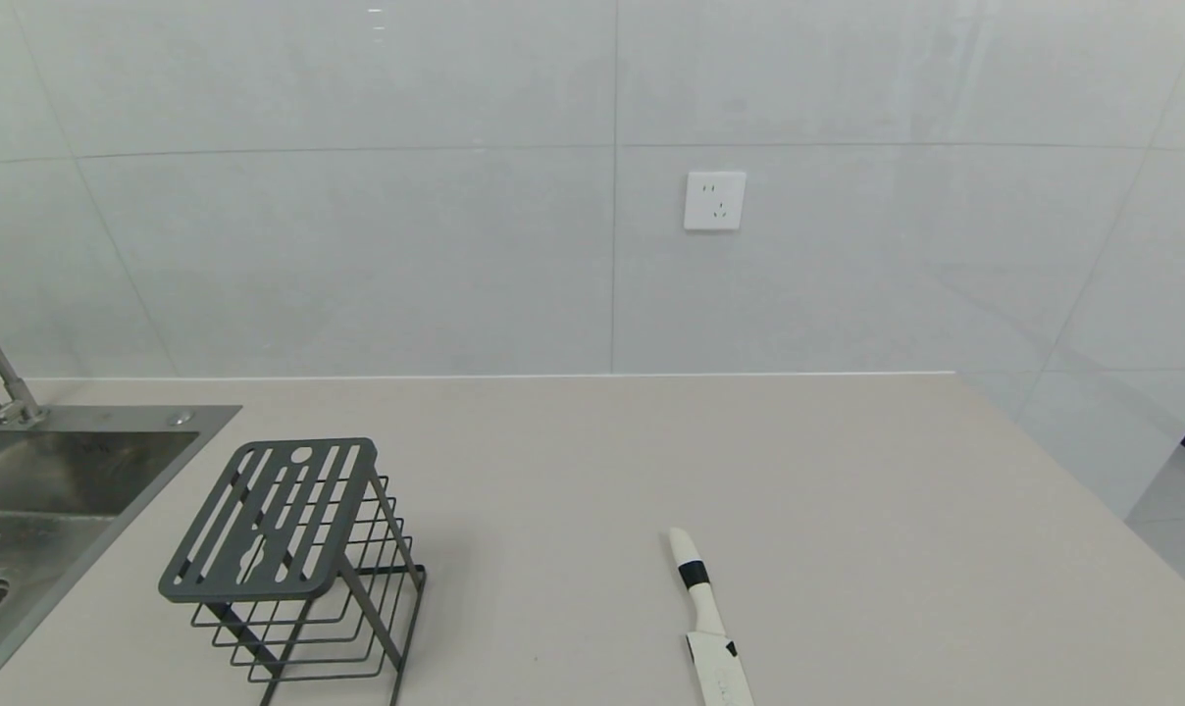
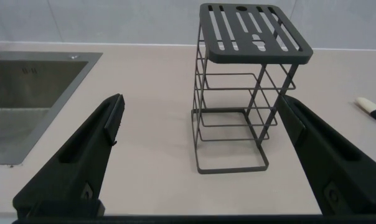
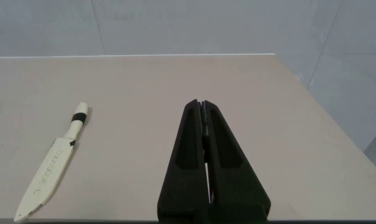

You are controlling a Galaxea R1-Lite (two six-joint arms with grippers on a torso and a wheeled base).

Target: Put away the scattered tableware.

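Your knife [image 1: 707, 628] lies on the table [image 1: 848, 490] right of the rack [image 1: 293, 559], sink [image 1: 33, 500] left of it; left claw [image 2: 202, 106] spread, right claw [image 3: 202, 109] closed empty.

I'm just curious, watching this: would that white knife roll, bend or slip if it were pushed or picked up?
The knife lies flat on the counter, so a push would probably slide or spin it, not roll it. It looks straight and rigid, so it is likely stiff when lifted. Being smooth and slim, it might slip in a loose grip.
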